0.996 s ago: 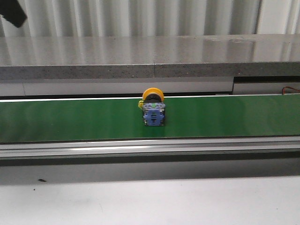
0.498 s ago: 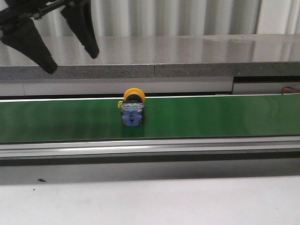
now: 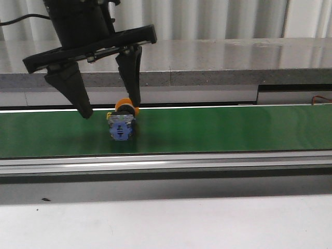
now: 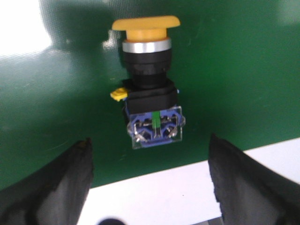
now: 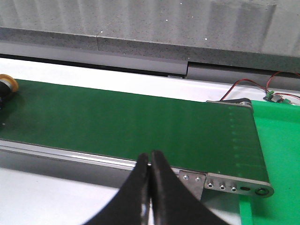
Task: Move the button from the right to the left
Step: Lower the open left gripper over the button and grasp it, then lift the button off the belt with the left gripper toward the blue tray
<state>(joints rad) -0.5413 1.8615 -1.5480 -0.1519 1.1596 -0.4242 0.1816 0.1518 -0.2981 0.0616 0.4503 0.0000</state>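
The button [image 3: 121, 124] lies on its side on the green conveyor belt [image 3: 233, 129], orange cap toward the back, blue body toward the front. My left gripper [image 3: 110, 110] is open and hangs over it; the right finger is near the cap and the left finger stands apart to its left. In the left wrist view the button [image 4: 150, 98] lies between and beyond the two black fingers [image 4: 51, 183], untouched. My right gripper [image 5: 150, 154] is shut and empty over the belt's near rail. The orange cap [image 5: 6, 85] shows at the edge of that view.
A grey stone ledge [image 3: 218, 62] runs behind the belt. An aluminium rail [image 3: 207, 163] runs along its front, with white table [image 3: 181, 223] before it. A green pad [image 5: 281, 154] and red wires [image 5: 248, 84] lie beyond the belt's end.
The button has travelled left along the belt from the centre. My left gripper has come down from the upper left, open, to hang over it.
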